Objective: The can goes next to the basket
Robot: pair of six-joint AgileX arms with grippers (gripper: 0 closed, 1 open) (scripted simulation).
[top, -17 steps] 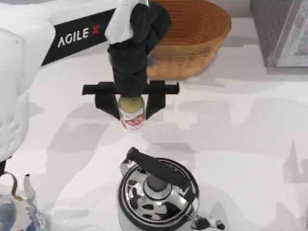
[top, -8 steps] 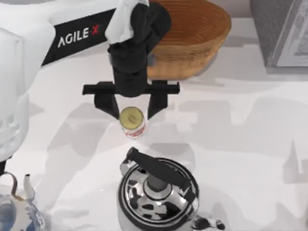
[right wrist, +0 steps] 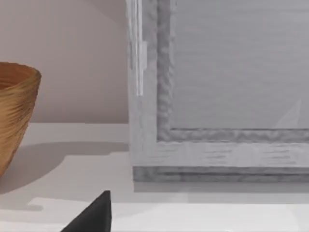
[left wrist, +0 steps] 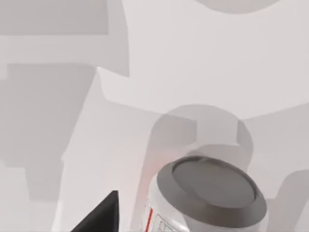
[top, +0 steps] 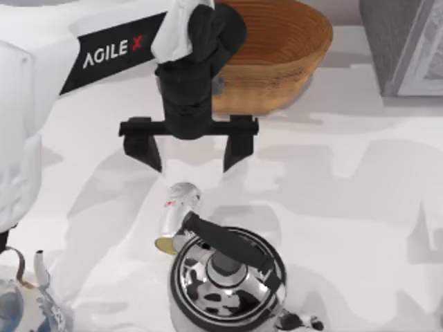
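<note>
White tabletop [top: 360,207], mottled with soft grey shadows, carried everything.

Left gripper [top: 188,149] hung above the tabletop just in front of the basket [top: 277,55], fingers [top: 141,149] spread wide with nothing between them. Right gripper sat parked near the grey framed panel [right wrist: 217,87] at the table's right; could not tell its finger state.

Can [top: 177,218] lay tipped on its side, between my open fingers and the kettle [top: 228,277], its gold end [top: 165,245] toward the kettle's rim, apparently touching or just beside it. Well short of the basket, so placement not done.

Handling, as judged: small tin, rigid wall, probably light; smooth round side, so slippery and prone to roll now that it lies down. Best hold across the body at mid-length, fingers square to its axis, clear of the kettle's black handle [top: 221,238]. Squeeze gently; a glancing pinch would squirt it away.

Count: one can, one basket, one steel kettle, one blue-and-white teapot [top: 28,304] at the lower left corner, one grey panel.
</note>
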